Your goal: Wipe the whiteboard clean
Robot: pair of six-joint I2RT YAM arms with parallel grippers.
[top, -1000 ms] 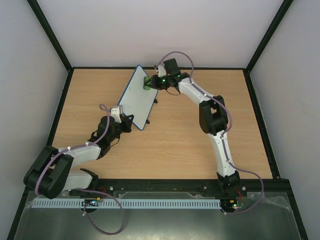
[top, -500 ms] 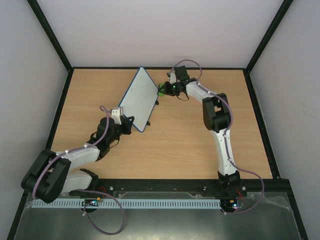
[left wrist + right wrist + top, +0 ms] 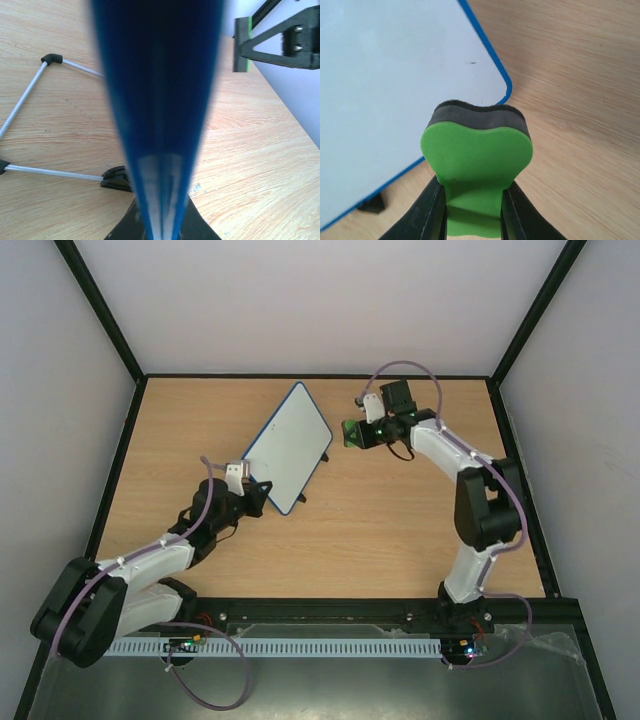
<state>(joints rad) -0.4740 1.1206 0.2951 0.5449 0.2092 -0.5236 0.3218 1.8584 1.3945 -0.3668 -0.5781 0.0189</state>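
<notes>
Two arms work on my table (image 3: 400, 530). At the lower left of the top view, my left gripper (image 3: 248, 492) is pressed tight on the low corner of the board (image 3: 290, 445) and holds it on a slant. In the left wrist view the blue rim is a thick blur up the middle, with the dark fingertips on both sides of it at the bottom. Thin legs (image 3: 50, 172) with black feet lie on the wood to its left.

The board sits near the middle of the top view, a bit left. Its long side runs from the lower left, by the left gripper, up toward the top middle. Its white face looks up and to the right.

Right of the board is my right gripper (image 3: 358, 432), pinching the green eraser (image 3: 477, 160). The eraser is near the board's right corner but not touching it. So the board lies left of the eraser, and the right arm is moving away to the right.

The board looks clean, with a white face, a thin blue rim and round corners. I see no writing, just one tiny dark speck (image 3: 470, 63) near the corner.
</notes>
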